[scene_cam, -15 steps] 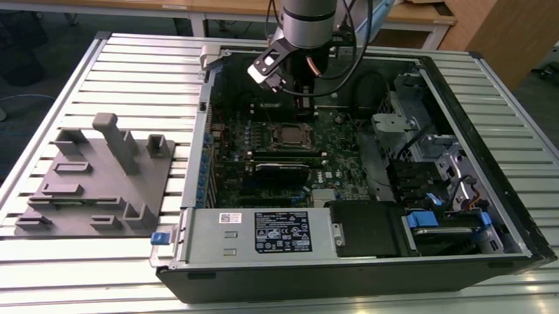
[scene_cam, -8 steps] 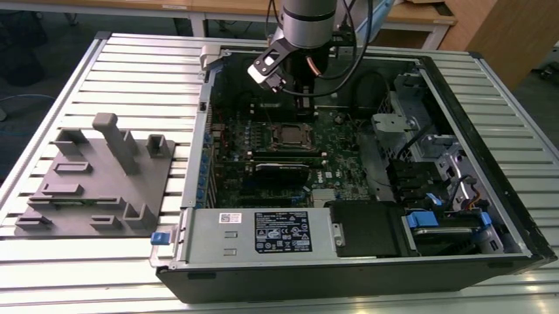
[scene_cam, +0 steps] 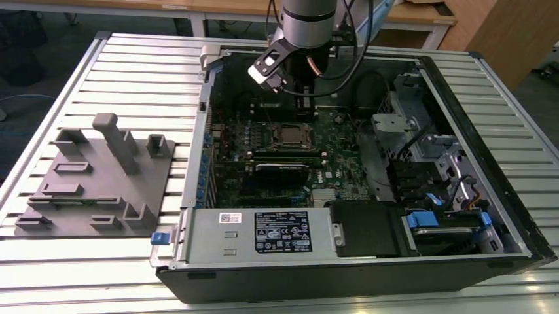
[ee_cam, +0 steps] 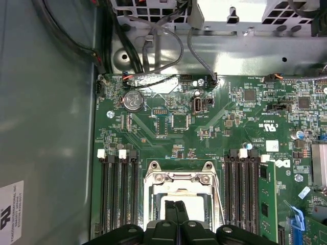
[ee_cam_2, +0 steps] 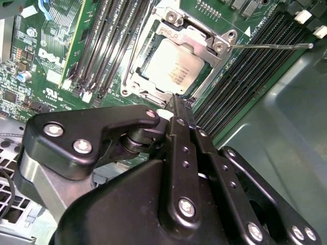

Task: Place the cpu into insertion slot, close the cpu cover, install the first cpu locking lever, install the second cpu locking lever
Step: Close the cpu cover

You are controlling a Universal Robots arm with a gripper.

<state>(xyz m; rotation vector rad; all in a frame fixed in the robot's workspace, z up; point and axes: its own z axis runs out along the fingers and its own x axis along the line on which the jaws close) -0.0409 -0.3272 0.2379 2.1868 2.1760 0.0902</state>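
Inside the open computer case (scene_cam: 349, 284), we see the cpu (ee_cam_2: 176, 66) seated in the insertion slot (ee_cam_2: 134, 84), with the cpu cover (ee_cam_2: 191, 37) lying flat over it, its cut-out framing the chip's top. Our gripper (ee_cam_2: 176, 103) hangs just above the socket's edge, fingers pressed together with nothing between them. A thin locking lever (ee_cam_2: 271, 46) juts from the socket's corner across the memory slots (ee_cam_2: 245, 66)

A slatted metal table (scene_cam: 131, 72) carries an open computer case (scene_cam: 349, 284) lying on its side, across the middle and the exterior view's right. Just beside it, toward the exterior view's left, a grey fixture plate (scene_cam: 88, 190) with upright blocks rests flat on the slats.
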